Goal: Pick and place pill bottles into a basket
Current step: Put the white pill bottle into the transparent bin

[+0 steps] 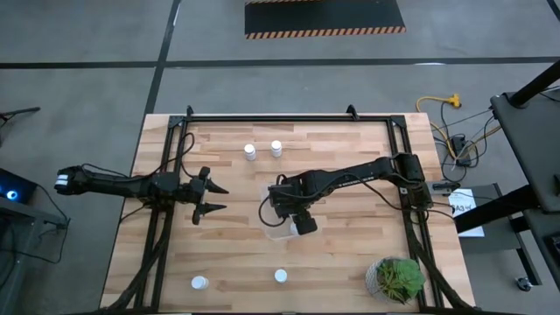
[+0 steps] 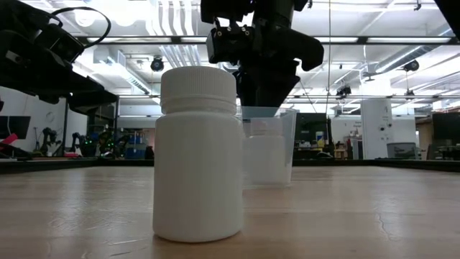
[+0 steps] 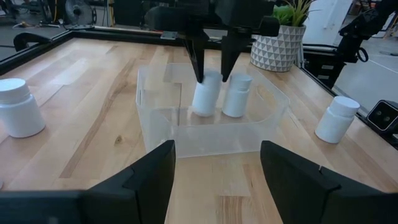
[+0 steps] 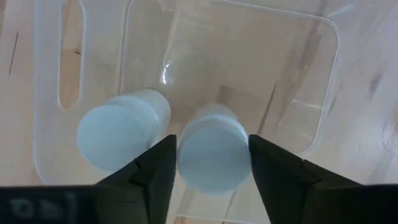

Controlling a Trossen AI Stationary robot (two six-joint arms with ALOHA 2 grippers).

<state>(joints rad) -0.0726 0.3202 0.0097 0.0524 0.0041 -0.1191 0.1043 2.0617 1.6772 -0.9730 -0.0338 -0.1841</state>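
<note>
The clear basket [image 3: 211, 137] stands at the table's middle with two white pill bottles inside. One bottle [image 3: 237, 94] stands upright; the other [image 3: 205, 96] leans, its base on the basket floor. My right gripper [image 3: 212, 65] points down into the basket, open, its fingers on either side of the leaning bottle's cap [image 4: 211, 155]. My left gripper [image 1: 208, 197] waits open near the table's left, aimed at the basket. More bottles stand on the table: two at the far side [image 1: 250, 152] [image 1: 276, 148] and two near the front edge [image 1: 199, 283] [image 1: 280, 276]. My right gripper comes at the leaning bottle from above, one finger [image 4: 155, 171] on each side of its cap. The cap fills the gap between them. I cannot tell whether either finger touches it.
A potted plant [image 1: 398, 278] in a patterned white pot stands at the front right corner. A black metal frame [image 1: 289, 116] runs along the table's edges. In the low view one bottle [image 2: 198, 155] stands close in front of the basket [image 2: 277, 144].
</note>
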